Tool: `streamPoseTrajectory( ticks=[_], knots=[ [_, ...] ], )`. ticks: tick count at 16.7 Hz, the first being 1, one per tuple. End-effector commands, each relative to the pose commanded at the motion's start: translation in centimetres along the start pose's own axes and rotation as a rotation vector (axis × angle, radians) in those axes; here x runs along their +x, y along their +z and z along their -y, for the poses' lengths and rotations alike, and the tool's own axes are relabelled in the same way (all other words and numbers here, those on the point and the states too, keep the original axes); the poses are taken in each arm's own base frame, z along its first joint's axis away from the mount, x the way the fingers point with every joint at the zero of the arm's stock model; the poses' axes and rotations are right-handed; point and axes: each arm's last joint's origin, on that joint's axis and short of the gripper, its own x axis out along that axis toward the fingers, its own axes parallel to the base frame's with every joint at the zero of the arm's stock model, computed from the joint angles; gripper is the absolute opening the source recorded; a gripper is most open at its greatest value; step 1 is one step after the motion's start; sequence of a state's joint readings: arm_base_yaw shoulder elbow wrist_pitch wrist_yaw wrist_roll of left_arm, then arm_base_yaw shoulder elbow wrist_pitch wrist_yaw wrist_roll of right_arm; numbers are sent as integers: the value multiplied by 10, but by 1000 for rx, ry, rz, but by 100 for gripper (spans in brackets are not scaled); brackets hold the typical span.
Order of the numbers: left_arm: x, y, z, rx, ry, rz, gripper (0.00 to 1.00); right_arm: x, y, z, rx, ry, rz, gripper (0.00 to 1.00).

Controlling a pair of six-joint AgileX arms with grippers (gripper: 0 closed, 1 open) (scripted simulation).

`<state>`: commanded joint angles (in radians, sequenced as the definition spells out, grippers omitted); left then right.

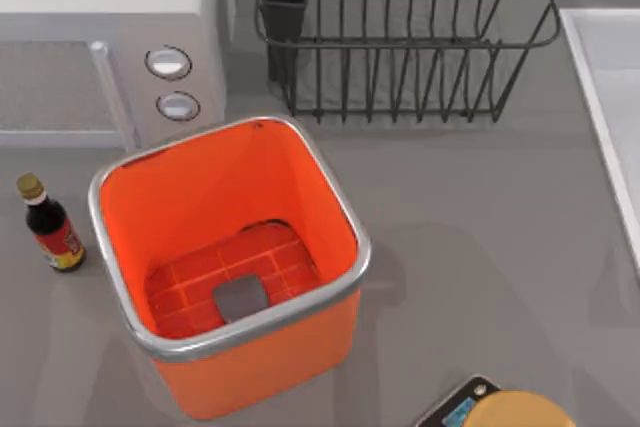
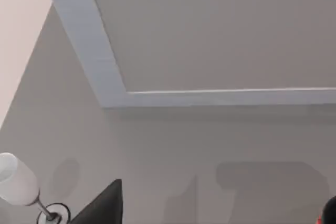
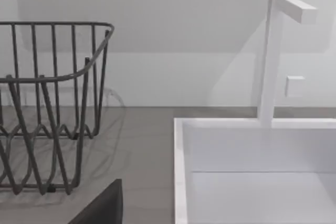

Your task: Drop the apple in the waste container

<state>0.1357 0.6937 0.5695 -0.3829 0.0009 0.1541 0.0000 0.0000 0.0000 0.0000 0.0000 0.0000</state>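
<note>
On the grey table, the waste container (image 1: 228, 257) stands apple-less; claw states: cannot tell.

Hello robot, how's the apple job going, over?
Left claw over table, facing microwave; right claw facing wire rack. Waste container upright, no apple in it yet. Nothing blocking its mouth.

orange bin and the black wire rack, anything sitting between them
Nothing: in the top view only bare grey table separates the orange bin from the black wire rack behind it.
</note>
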Motion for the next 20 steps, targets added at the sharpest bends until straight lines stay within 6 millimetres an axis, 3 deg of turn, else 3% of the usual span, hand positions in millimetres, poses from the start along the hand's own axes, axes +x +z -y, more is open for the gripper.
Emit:
streamPoseTrajectory(
  ticks=[5, 8, 11, 14, 20],
  knots=[
    [81, 28, -24, 74, -58, -526, 100, 0, 0, 0, 0, 0, 0, 100],
    [129, 25, -37, 115, -130, -774, 100, 0, 0, 0, 0, 0, 0, 100],
    [164, 16, -44, 144, -201, -949, 100, 0, 0, 0, 0, 0, 0, 100],
    [182, 11, -48, 160, -244, -1033, 100, 0, 0, 0, 0, 0, 0, 100],
    [184, 11, -47, 167, -251, -1041, 100, 0, 0, 0, 0, 0, 0, 100]
  ],
)
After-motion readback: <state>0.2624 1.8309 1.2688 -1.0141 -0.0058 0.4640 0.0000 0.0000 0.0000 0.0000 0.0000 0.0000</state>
